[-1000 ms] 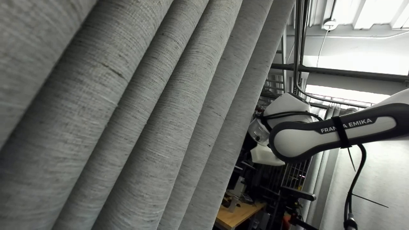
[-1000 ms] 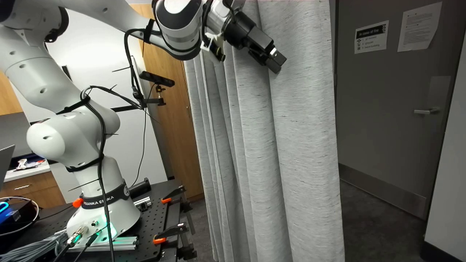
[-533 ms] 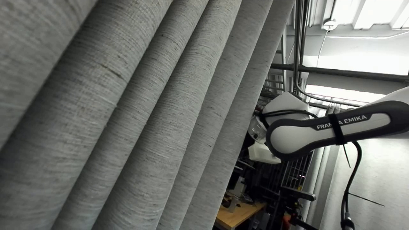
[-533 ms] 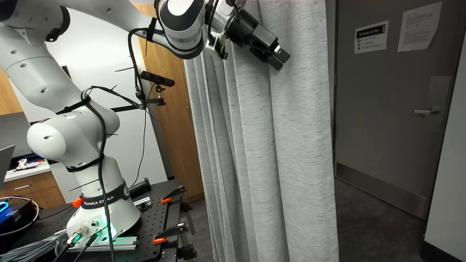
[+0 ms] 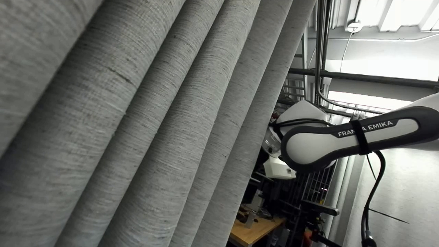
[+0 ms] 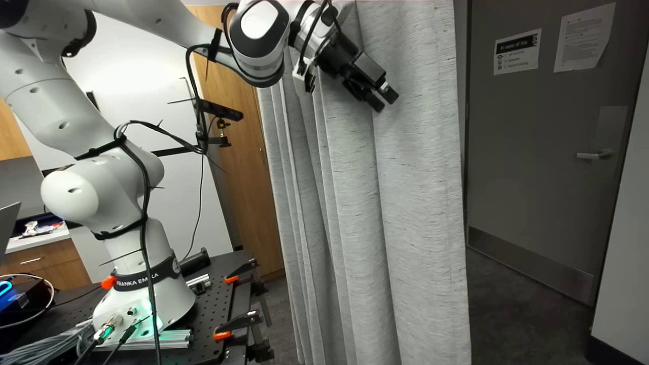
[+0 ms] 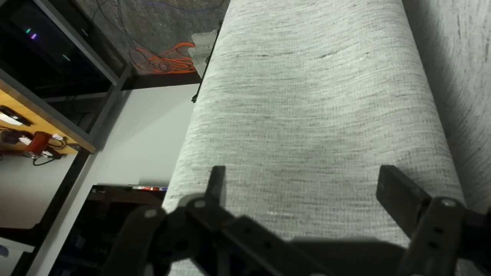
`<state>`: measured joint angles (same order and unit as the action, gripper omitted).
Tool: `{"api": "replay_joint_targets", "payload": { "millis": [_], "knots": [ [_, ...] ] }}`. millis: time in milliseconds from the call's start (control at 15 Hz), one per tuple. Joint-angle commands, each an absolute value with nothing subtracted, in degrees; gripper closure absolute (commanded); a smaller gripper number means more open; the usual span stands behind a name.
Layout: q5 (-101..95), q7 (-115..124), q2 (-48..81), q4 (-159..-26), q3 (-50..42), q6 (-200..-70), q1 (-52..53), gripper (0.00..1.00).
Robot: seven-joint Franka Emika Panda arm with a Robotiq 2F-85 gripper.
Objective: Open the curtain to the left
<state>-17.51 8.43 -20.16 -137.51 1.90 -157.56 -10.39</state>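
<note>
The grey pleated curtain [image 6: 421, 213] hangs in deep folds beside the arm. It fills most of an exterior view [image 5: 154, 123], where it hides the gripper. My gripper [image 6: 384, 100] is at the upper part of the curtain, pointing down toward its outer fold near the free right edge. In the wrist view the two fingers of the gripper [image 7: 302, 168] are spread wide apart. A broad fold of the curtain [image 7: 307, 96] lies across the space in front of and between them. Whether the fingertips touch the fabric, I cannot tell.
A grey door [image 6: 532, 152] with a handle stands beyond the curtain's right edge. A wooden cabinet [image 6: 243, 152] and a mounted camera [image 6: 220, 110] are behind the arm. The black robot table [image 6: 218, 289] has clamps. In the wrist view, a wooden desk [image 7: 34, 111] lies left.
My gripper went slightly right, then dropped, and the wrist has turned, so a gap between the fingers shows. The curtain's free edge shifted slightly left. The forearm moved toward the curtain.
</note>
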Motion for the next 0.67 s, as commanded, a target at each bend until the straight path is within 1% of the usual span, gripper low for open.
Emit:
{"api": "replay_joint_targets", "payload": {
  "millis": [0,267,600],
  "knots": [
    [-13.78,3.86,-20.95,-137.83,0.15,-155.41,-7.45,0.00],
    [-10.50,-0.85,-21.49,-139.22,-1.44,-154.65,-4.56,0.00],
    [-10.24,-3.60,-22.97,-140.00,-2.42,-153.63,-4.59,0.00]
  ]
}}
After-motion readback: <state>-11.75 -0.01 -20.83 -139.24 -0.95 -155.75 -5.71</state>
